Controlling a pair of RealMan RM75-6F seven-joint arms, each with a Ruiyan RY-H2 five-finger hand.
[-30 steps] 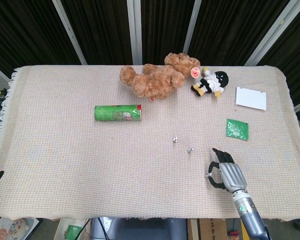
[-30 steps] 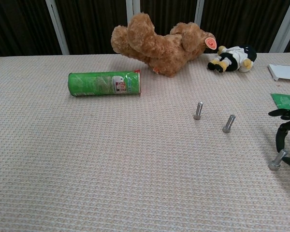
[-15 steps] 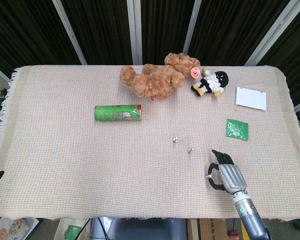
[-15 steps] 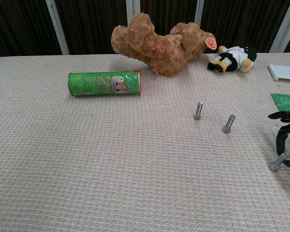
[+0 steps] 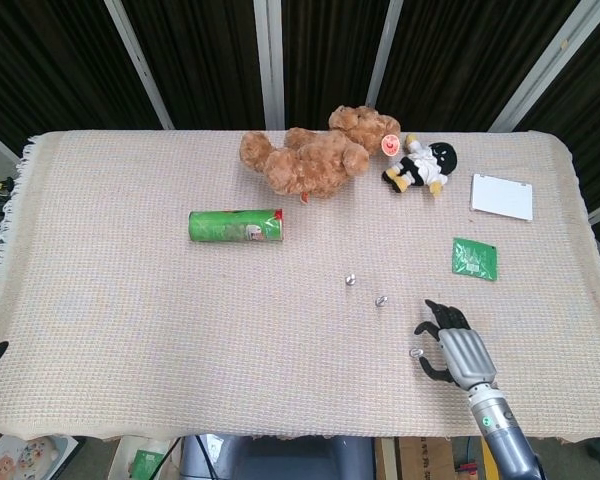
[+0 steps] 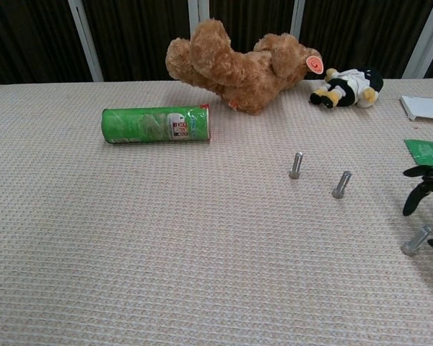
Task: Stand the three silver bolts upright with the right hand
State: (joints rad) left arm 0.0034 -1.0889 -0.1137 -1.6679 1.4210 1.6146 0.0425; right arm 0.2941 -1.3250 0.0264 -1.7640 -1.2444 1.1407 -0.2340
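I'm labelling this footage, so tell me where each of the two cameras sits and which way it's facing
Head view: sits high at the near edge, looking steeply down on the whole table; the right hand and forearm show at lower right.
Chest view: sits lower, but well above the cloth, looking down at a slant and facing across to the dark curtains; only the right hand's fingers show at the right edge.
Shared: three bolts, green can, teddy bear.

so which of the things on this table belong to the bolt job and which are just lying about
Job: three silver bolts, right hand.

Lying about: green can, brown teddy bear, small plush toy, green packet, white card.
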